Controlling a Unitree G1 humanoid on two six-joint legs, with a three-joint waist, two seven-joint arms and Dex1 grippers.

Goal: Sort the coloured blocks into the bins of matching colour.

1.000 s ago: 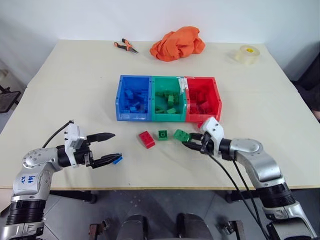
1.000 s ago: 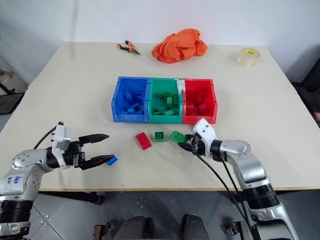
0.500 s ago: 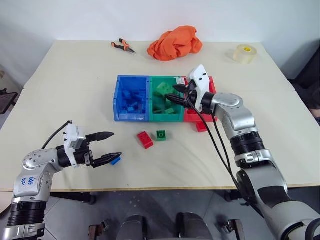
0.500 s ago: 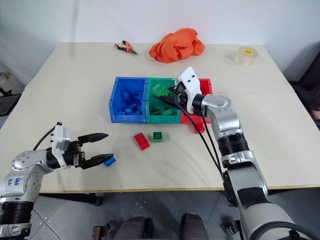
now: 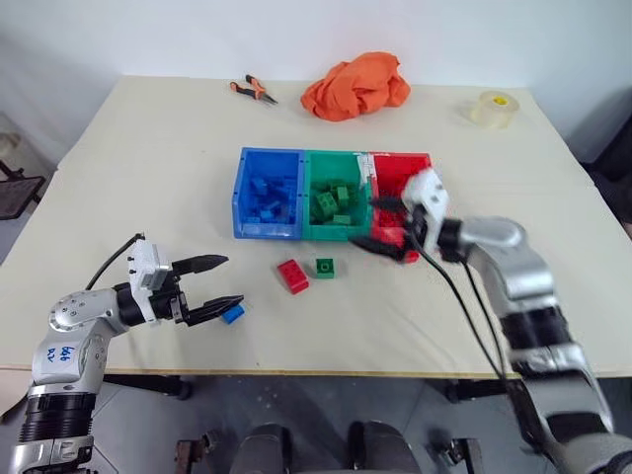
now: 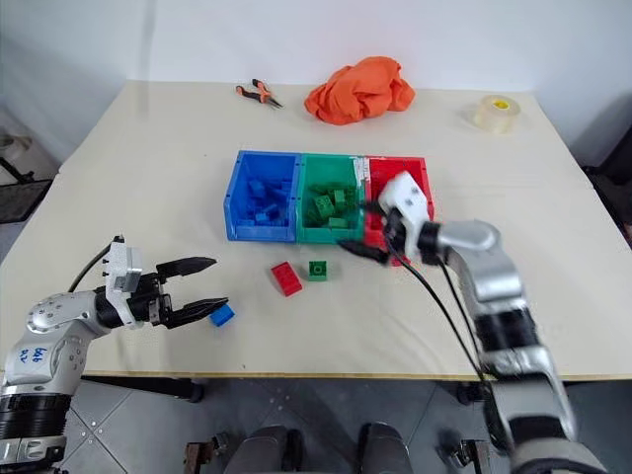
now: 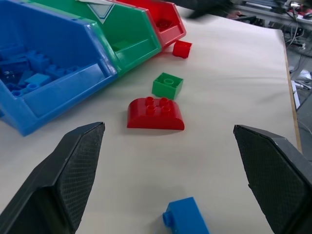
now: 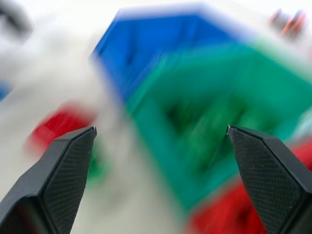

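Right tool hangs wide open and empty at the front of the bins. Left tool is open too, flanking a blue block on the table. Probably best to centre on it, then close gently.

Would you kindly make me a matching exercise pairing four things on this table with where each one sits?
Things:
1. small blue studded plastic brick
2. small square green studded brick
3. crumpled orange cloth
4. roll of clear tape

Places:
A. far right corner of the table
B. beside the red brick, before the bins
C. far edge, right of the pliers
D. by the left gripper

Pairs: 1-D, 2-B, 3-C, 4-A
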